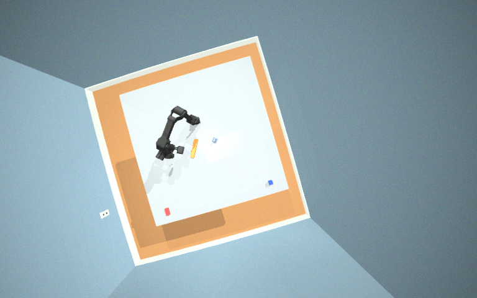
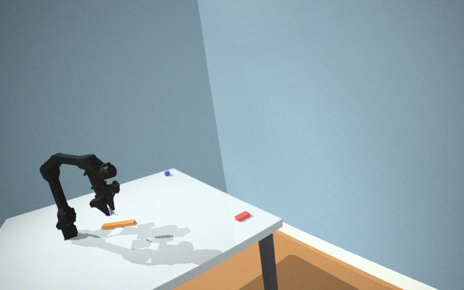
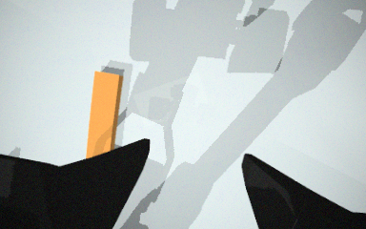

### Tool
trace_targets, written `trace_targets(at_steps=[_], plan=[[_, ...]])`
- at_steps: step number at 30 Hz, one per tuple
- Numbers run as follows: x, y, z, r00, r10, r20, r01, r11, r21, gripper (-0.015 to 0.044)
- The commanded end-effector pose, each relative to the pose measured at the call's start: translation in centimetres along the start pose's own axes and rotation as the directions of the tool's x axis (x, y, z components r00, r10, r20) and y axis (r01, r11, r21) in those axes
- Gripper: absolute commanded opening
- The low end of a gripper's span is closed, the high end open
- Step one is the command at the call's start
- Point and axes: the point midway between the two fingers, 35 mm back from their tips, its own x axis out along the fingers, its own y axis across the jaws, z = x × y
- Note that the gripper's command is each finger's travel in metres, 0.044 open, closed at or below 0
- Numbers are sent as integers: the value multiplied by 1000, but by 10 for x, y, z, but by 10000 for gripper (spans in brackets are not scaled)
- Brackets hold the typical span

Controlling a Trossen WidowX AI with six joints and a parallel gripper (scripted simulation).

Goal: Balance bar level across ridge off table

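Note:
The orange bar [image 1: 194,148] [image 2: 118,224] [image 3: 103,114] lies flat on the table [image 1: 225,87] [image 2: 191,246]. The ridge [image 1: 215,139] is a small blue-grey piece standing apart from the bar. In the exterior view its visible part [image 2: 110,211] shows behind my fingertips, which hide most of it. It is out of the wrist view. My gripper [image 2: 111,212] [image 3: 195,152] is open and empty, raised above the table. In the wrist view the bar is to the left, its near end hidden by the left finger. The fingertips are not clear in the top view.
A red block [image 1: 167,211] [image 2: 242,215] lies near one table corner. A small blue cube [image 1: 270,182] [image 2: 167,173] sits near another corner. Shadows of the arm fall across the table around the bar.

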Motion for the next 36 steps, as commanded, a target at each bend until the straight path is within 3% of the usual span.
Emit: trace_targets(at_steps=[1, 23, 29, 36], plan=[[8, 19, 2, 999, 24, -23, -24, 1000, 11, 315], [42, 119, -8, 984, 80, -158, -71, 996, 61, 315], [50, 123, -9, 984, 80, -162, -71, 996, 62, 315], [86, 126, -16, 984, 80, -162, -71, 996, 62, 315]])
